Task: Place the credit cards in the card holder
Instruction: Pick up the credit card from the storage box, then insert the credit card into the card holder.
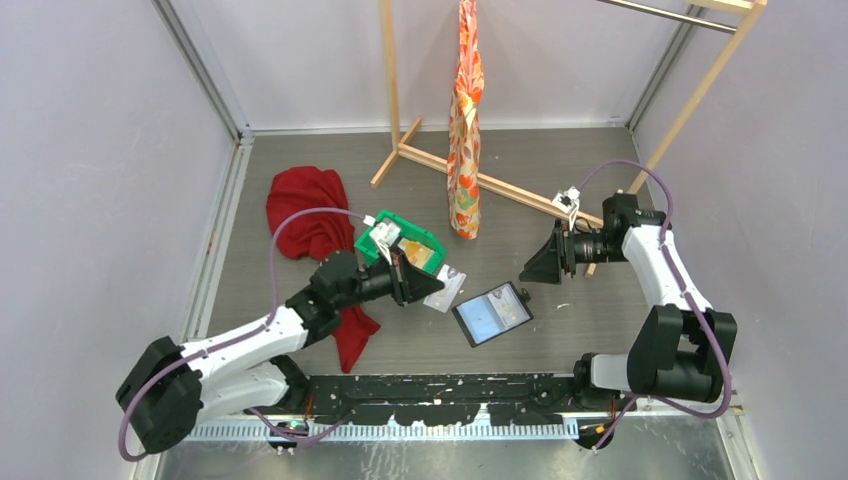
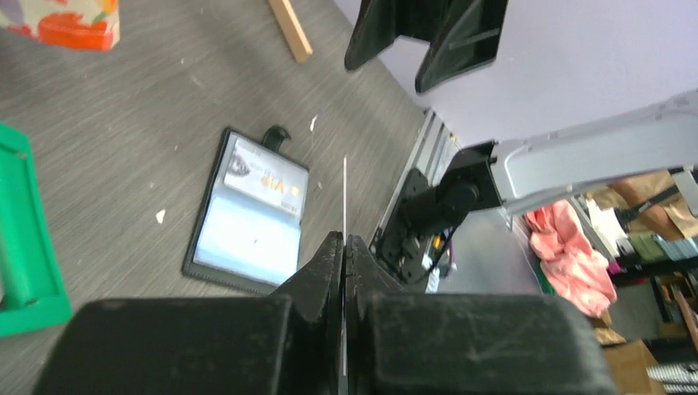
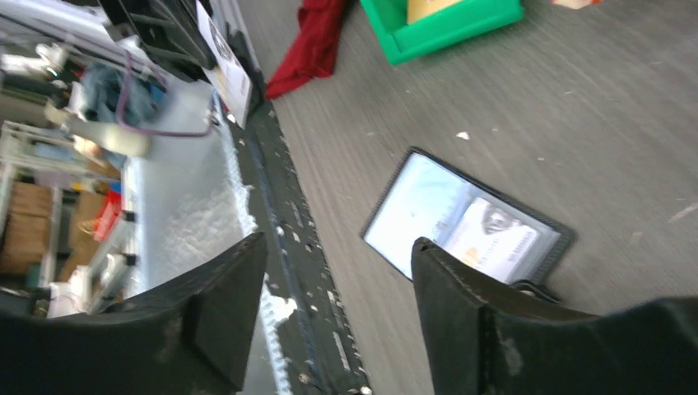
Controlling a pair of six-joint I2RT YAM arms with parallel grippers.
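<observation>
As the left pincer clenches a thin whitish plastic card, we find the small black folding card holder lying open on the grey counter between the arms, one pale card tucked inside. The right pincer hangs released. An orange-yellow card waits in the green plastic tray. Print's too blurred to read.

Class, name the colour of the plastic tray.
Green; the tray shows best in the top external view.

White-shelled arms with black joints, purple cables, scuffed black right pincer.
</observation>
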